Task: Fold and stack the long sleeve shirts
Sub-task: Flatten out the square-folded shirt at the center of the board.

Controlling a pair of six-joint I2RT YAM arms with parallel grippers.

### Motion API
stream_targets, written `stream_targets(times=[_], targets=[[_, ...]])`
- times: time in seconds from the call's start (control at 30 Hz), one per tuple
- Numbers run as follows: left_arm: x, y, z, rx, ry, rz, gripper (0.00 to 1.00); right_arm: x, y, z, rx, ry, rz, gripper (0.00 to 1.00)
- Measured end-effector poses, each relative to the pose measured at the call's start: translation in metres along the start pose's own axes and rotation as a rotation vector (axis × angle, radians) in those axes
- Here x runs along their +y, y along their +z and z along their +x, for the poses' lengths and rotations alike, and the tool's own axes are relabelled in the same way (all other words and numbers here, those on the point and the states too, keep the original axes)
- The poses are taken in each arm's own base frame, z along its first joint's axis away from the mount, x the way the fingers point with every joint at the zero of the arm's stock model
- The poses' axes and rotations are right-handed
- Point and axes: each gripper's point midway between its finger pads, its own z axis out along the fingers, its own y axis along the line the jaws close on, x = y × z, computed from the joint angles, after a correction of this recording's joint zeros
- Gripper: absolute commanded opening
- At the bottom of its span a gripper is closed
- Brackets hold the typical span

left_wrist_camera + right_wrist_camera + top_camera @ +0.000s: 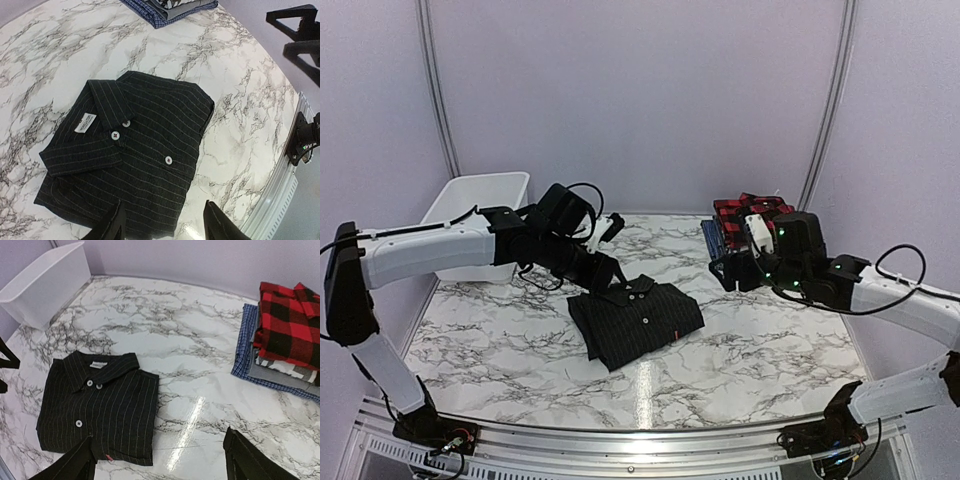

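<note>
We see the black pinstriped shirt [638, 320] folded into a nearly square packet at the middle of the marble table [490, 345], so it has hardly any long axis. Its collar lies on the far side and its line of white buttons runs from there toward the near edge. The packet is turned a little, so one corner points right and another points near. The left gripper [165, 227] hangs at the far left side of this shirt, close to the collar end. Its jaws stand partly apart and grip nothing. In the left wrist view one finger [111, 227] shows over the striped cloth at the packet's edge and the other shows over bare marble just beside it. We cannot tell whether the tips touch the cloth. The right gripper [159, 465] has its jaws spread wide and empty, with part of the black shirt and bare marble showing between them. In the top view it sits well to the right of the black shirt, close to the stack. That stack stands at the far right of the table. The red-and-black plaid shirt [287, 325] is on top, a grey shirt [280, 372] is under it, and a blue checked shirt [244, 357] is at the bottom. A white bin [480, 200] stands at the far left corner, apart from the shirts.
</note>
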Motion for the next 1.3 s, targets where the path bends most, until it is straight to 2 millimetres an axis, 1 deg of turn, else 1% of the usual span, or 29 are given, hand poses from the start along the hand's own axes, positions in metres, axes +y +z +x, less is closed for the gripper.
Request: stream_targets(times=[0.07, 0.13, 0.17, 0.23, 0.3, 0.37, 0.47, 0.57, 0.6, 0.63, 0.67, 0.7, 0.77, 0.83, 0.97, 1.0, 1.03, 1.07, 1.13, 1.2, 1.23, 1.27, 1.3], targets=[[0.003, -0.003, 0.011, 0.008, -0.026, -0.004, 0.55, 0.006, 0.014, 0.016, 0.059, -0.004, -0.024, 0.81], [0.010, -0.001, 0.026, 0.029, -0.061, -0.029, 0.55, 0.012, 0.028, 0.032, 0.117, -0.009, -0.044, 0.80], [0.016, 0.002, 0.033, 0.037, -0.082, -0.055, 0.54, 0.016, 0.036, 0.041, 0.151, -0.012, -0.053, 0.80], [0.030, 0.007, 0.048, 0.060, -0.131, -0.112, 0.54, 0.023, 0.047, 0.050, 0.193, -0.022, -0.064, 0.80], [0.043, 0.011, 0.056, 0.070, -0.179, -0.163, 0.52, 0.037, 0.060, 0.050, 0.216, -0.040, -0.082, 0.78], [0.057, 0.014, 0.057, 0.063, -0.229, -0.206, 0.50, 0.053, 0.070, 0.044, 0.217, -0.059, -0.098, 0.78], [0.086, 0.022, 0.055, 0.046, -0.332, -0.268, 0.49, 0.076, 0.082, 0.035, 0.206, -0.079, -0.122, 0.78], [0.115, 0.032, 0.062, 0.054, -0.420, -0.334, 0.48, 0.086, 0.085, 0.034, 0.205, -0.078, -0.130, 0.78], [0.121, 0.035, 0.065, 0.061, -0.435, -0.345, 0.47, 0.085, 0.086, 0.035, 0.207, -0.075, -0.126, 0.78], [0.124, 0.040, 0.069, 0.071, -0.449, -0.352, 0.45, 0.084, 0.086, 0.036, 0.208, -0.072, -0.120, 0.78], [0.126, 0.045, 0.071, 0.079, -0.457, -0.354, 0.40, 0.083, 0.087, 0.036, 0.208, -0.069, -0.113, 0.78], [0.126, 0.049, 0.073, 0.089, -0.462, -0.354, 0.33, 0.082, 0.088, 0.036, 0.207, -0.065, -0.104, 0.78], [0.124, 0.056, 0.075, 0.101, -0.469, -0.346, 0.14, 0.079, 0.088, 0.036, 0.206, -0.057, -0.086, 0.78], [0.121, 0.061, 0.071, 0.103, -0.463, -0.327, 0.00, 0.075, 0.089, 0.036, 0.203, -0.050, -0.063, 0.78], [0.103, 0.064, 0.054, 0.077, -0.421, -0.260, 0.00, 0.064, 0.089, 0.035, 0.196, -0.040, 0.002, 0.78], [0.096, 0.063, 0.049, 0.068, -0.399, -0.238, 0.00, 0.060, 0.089, 0.035, 0.196, -0.037, 0.023, 0.78], [0.084, 0.062, 0.043, 0.057, -0.365, -0.203, 0.00, 0.055, 0.089, 0.036, 0.196, -0.033, 0.047, 0.78], [0.067, 0.060, 0.038, 0.047, -0.323, -0.154, 0.00, 0.050, 0.088, 0.036, 0.197, -0.026, 0.072, 0.78], [0.020, 0.054, 0.028, 0.033, -0.220, -0.021, 0.00, 0.037, 0.085, 0.035, 0.196, -0.010, 0.126, 0.78], [-0.042, 0.046, 0.022, 0.029, -0.095, 0.146, 0.00, 0.020, 0.076, 0.033, 0.181, 0.022, 0.185, 0.78], [-0.066, 0.042, 0.020, 0.030, -0.049, 0.212, 0.02, 0.011, 0.071, 0.031, 0.170, 0.040, 0.209, 0.78], [-0.092, 0.039, 0.022, 0.039, 0.004, 0.290, 0.08, 0.000, 0.062, 0.029, 0.153, 0.067, 0.235, 0.78], [-0.116, 0.036, 0.027, 0.057, 0.046, 0.364, 0.21, -0.009, 0.054, 0.027, 0.139, 0.087, 0.259, 0.78]])
